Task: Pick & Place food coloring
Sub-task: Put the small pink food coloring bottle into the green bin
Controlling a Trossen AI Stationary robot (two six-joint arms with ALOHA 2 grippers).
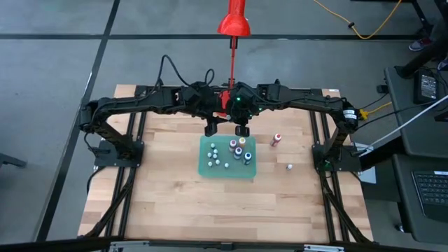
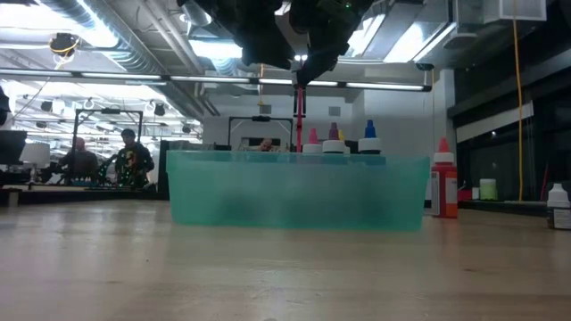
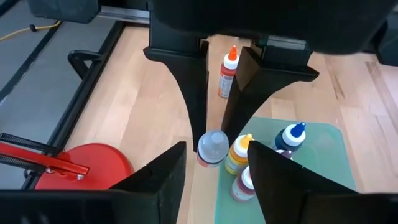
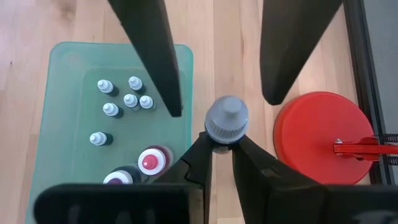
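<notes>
Bottle w/ grey cap [image 4: 226, 119] sits pinched in the right gripper [image 4: 222, 148] jaws, just outside the green tray [image 4: 62, 59] rim. Left gripper [image 3: 214, 93] jaws stand apart, straddling that same cap, gripping nothing. We'd say a handover is on: close left squarely on the neck before right lets go. Other food coloring [image 1: 238, 150] sits in the tray; an orange-capped bottle [image 1: 277, 139] stands on the table [image 1: 168, 203] beyond.

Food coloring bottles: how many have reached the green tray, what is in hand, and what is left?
Done: about ten bottles stand in the green tray. In hand: the right gripper is shut on a grey-capped bottle just outside the tray's edge, with the left gripper open around it. Left: a red-bodied bottle and a small white-capped bottle stand on the table beside the tray.
</notes>
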